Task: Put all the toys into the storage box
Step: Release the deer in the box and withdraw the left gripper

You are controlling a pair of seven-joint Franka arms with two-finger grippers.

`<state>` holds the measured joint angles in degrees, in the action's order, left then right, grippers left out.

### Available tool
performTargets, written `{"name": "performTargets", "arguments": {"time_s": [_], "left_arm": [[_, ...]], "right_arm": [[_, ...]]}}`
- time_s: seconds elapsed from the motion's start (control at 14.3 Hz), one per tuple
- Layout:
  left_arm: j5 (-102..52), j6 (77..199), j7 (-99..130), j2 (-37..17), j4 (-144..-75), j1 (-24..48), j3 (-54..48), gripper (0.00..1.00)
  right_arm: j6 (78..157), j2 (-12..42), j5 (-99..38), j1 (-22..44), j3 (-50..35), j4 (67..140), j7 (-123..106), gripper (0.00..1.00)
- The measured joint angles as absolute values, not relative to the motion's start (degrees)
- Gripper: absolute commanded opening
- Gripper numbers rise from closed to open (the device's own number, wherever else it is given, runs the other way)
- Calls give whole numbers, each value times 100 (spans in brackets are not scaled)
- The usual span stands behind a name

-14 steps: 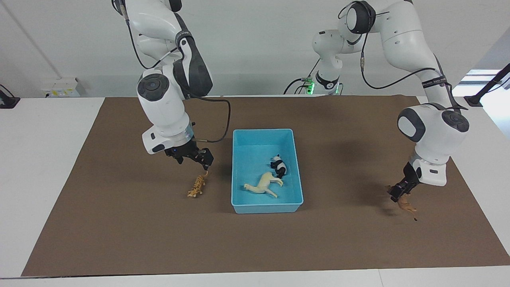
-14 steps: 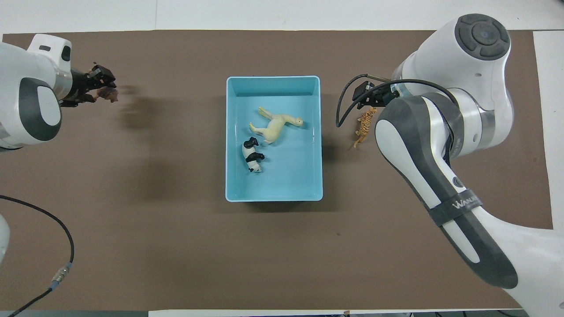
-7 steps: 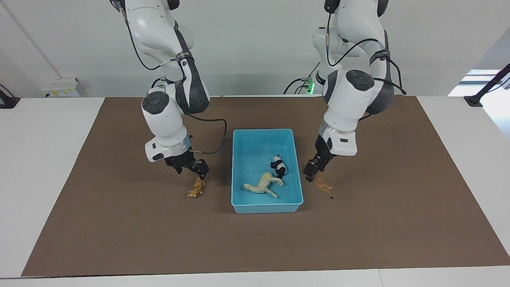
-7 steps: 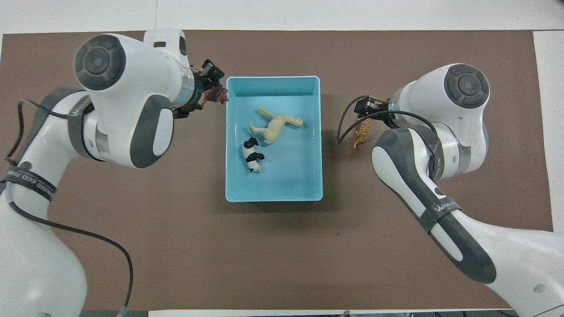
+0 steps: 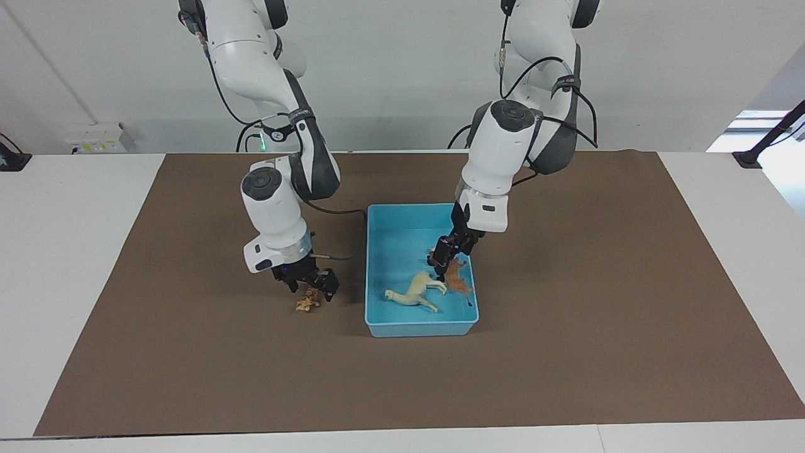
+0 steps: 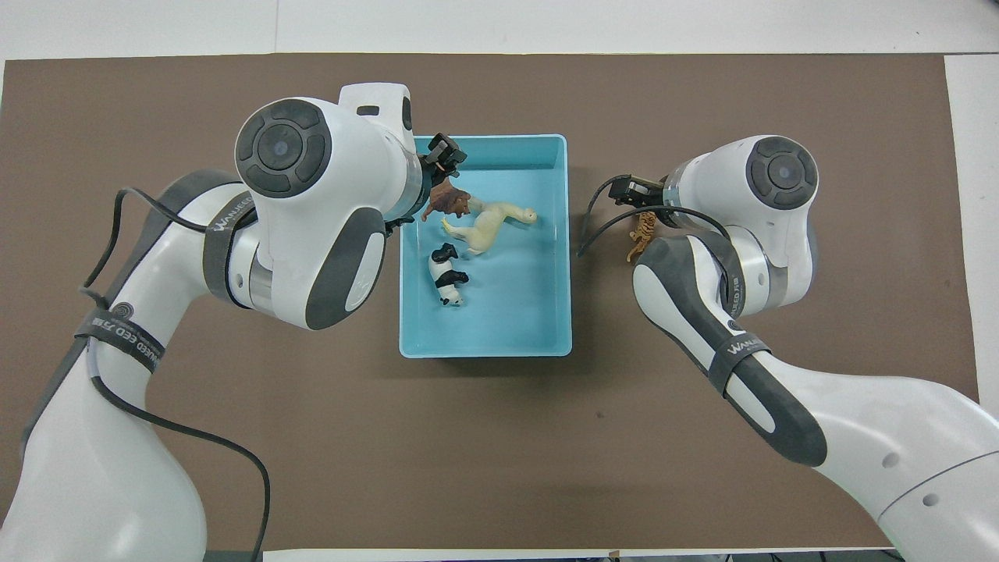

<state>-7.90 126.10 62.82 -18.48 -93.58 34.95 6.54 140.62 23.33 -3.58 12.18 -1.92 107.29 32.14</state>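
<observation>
The light-blue storage box (image 5: 420, 328) (image 6: 485, 350) sits mid-table. The cream llama (image 5: 415, 290) (image 6: 488, 222) and the panda (image 6: 446, 275) lie in it; in the facing view the panda is hidden by my left gripper. My left gripper (image 5: 448, 257) (image 6: 439, 173) is opening to let go of the brown lion (image 5: 458, 280) (image 6: 449, 204) well above the box floor, beside the llama. The orange tiger (image 5: 307, 302) (image 6: 642, 234) lies on the mat beside the box, toward the right arm's end. My right gripper (image 5: 310, 288) (image 6: 636, 197) is open, low over the tiger, fingers on either side of it.
A brown mat (image 5: 566, 352) covers the white table. The right arm's cable (image 5: 343, 217) hangs close to the box's rim.
My left arm carried the lion from its end of the table across to over the box. My right gripper came down from above the tiger to around it.
</observation>
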Motion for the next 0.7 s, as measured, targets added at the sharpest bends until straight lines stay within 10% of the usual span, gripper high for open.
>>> {"name": "performTargets", "arguments": {"time_s": [0.07, 0.21, 0.28, 0.7], "left_arm": [[-770, 12563, 6277, -1824, -9357, 3494, 683, 100], [-639, 12320, 6272, -1672, -9351, 3480, 751, 100], [-480, 12132, 6239, -1544, -9347, 3435, 795, 100], [-238, 10673, 3222, -665, -9343, 1565, 901, 100]], "right_arm": [[14062, 2365, -358, 1217, -192, 10739, 3214, 86], [14062, 2386, -358, 1217, -192, 10775, 3214, 13], [14062, 2386, -358, 1219, -195, 10782, 3214, 0], [13818, 2367, -369, 1430, -261, 10581, 3146, 0]]}}
